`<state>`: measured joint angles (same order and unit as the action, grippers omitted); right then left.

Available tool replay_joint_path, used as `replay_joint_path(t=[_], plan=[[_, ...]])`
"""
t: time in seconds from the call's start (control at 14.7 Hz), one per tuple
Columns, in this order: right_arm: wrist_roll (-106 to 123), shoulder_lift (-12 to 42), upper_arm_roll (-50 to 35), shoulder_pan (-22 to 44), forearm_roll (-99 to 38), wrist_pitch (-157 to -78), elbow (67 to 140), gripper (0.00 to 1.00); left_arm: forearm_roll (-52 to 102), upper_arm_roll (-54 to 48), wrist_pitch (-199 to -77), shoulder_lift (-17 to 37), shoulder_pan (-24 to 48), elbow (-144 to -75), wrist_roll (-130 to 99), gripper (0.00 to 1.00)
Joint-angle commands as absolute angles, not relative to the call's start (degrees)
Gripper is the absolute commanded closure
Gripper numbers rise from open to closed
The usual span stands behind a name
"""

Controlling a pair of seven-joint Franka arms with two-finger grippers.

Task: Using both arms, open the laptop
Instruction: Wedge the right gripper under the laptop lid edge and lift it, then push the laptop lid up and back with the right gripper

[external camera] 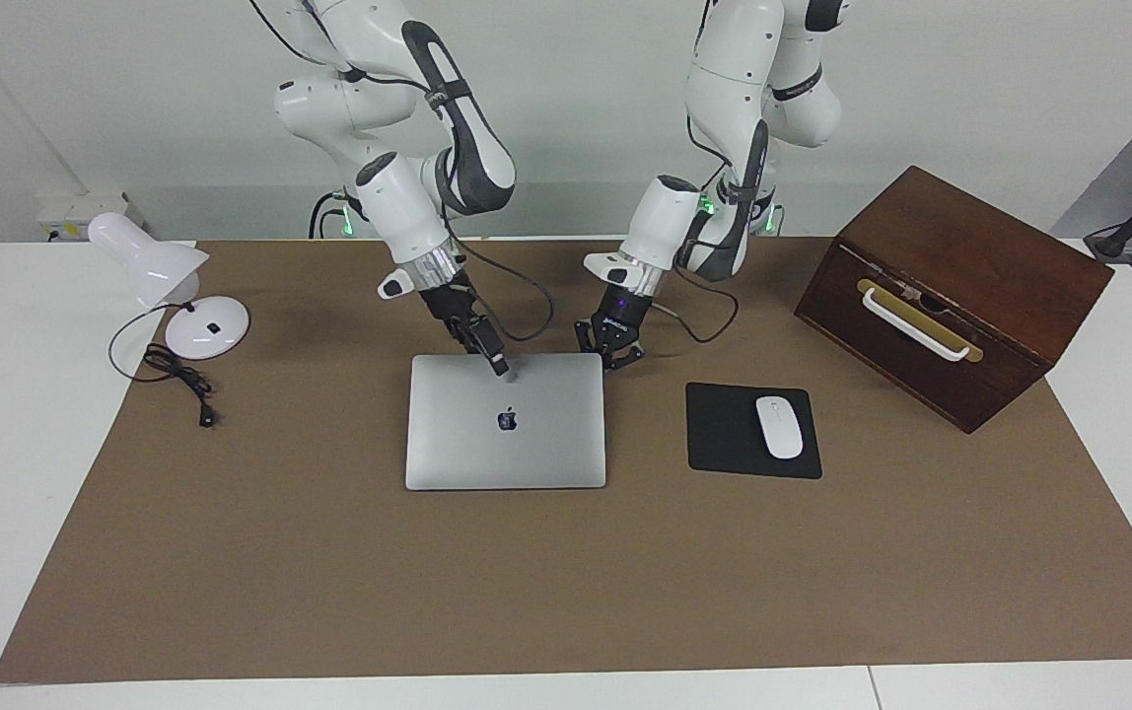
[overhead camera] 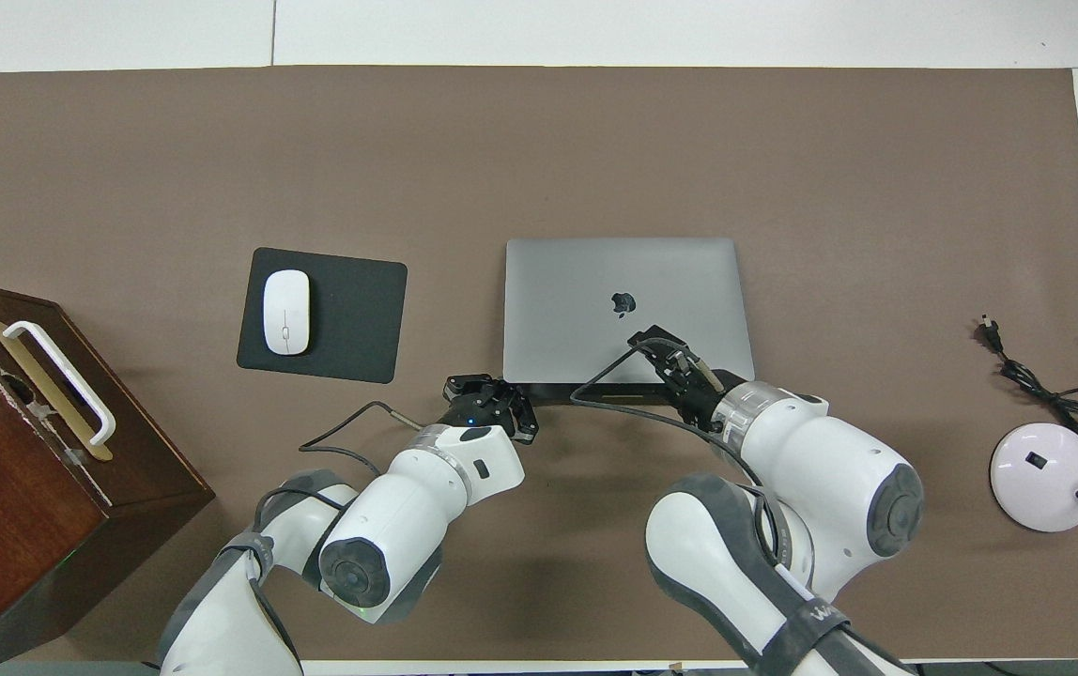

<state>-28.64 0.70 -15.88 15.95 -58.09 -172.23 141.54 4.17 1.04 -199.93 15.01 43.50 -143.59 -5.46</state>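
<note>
The silver-grey laptop lies partly open on the brown mat, logo up. My right gripper points down at a slant over the lid, just inside the edge nearest the robots and close to the logo. Whether its tip touches the lid does not show. My left gripper is low at the laptop's corner nearest the robots, toward the left arm's end. It is shut, its links splayed, and holds nothing.
A black mouse pad with a white mouse lies beside the laptop toward the left arm's end. A brown wooden box with a white handle stands past it. A white desk lamp and its cord sit at the right arm's end.
</note>
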Motion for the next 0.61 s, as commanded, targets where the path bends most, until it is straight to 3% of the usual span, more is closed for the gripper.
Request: replay_joint_path(t=[0.0,0.55], plan=[[-26.0,2.3,-16.2,15.8,-59.5,-173.7,139.0,0.00,5.2,1.8,-200.7,18.4,45.0,-142.2,-5.7,1.00],[-22.1,5.3,-16.0,14.3,-59.5,-173.8,134.1,0.00,5.2,1.8,-200.7,18.4,45.0,-142.2,-5.8,1.00]])
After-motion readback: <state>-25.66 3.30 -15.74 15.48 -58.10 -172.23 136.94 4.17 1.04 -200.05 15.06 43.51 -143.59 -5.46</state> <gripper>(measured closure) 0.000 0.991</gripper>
